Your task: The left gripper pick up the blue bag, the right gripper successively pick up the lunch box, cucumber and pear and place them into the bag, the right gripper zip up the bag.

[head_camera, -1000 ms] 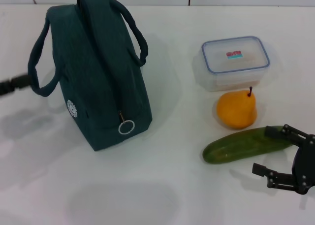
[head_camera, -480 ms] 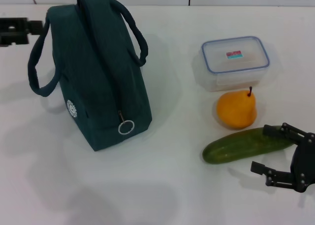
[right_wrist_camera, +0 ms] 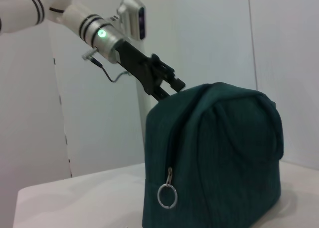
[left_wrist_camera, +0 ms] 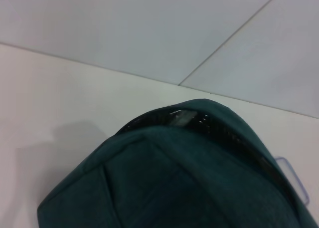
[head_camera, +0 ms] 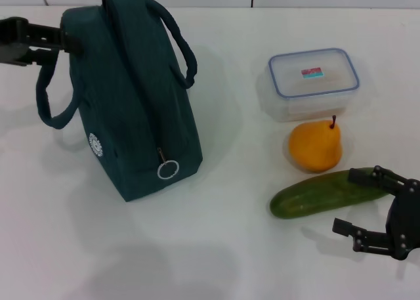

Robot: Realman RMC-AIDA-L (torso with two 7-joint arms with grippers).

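The dark blue-green bag (head_camera: pixel 138 116) stands upright on the white table, unzipped, with its zipper ring (head_camera: pixel 168 169) at the near end. My left gripper (head_camera: pixel 64 41) is open at the bag's far-left top edge, by the handle. It also shows in the right wrist view (right_wrist_camera: pixel 167 86), next to the bag (right_wrist_camera: pixel 224 153). The left wrist view shows the bag's top (left_wrist_camera: pixel 174 188) close up. The lunch box (head_camera: pixel 314 80), orange pear (head_camera: pixel 316 146) and cucumber (head_camera: pixel 321 195) lie on the right. My right gripper (head_camera: pixel 351 203) is open and empty, one finger at the cucumber's right end.
The table (head_camera: pixel 216 247) is white, with a tiled wall behind its far edge. A corner of the lunch box (left_wrist_camera: pixel 294 178) shows past the bag in the left wrist view. Lunch box, pear and cucumber lie close together in a row.
My left gripper has moved from the far left up and right to the bag's top edge. My right gripper has hardly moved.
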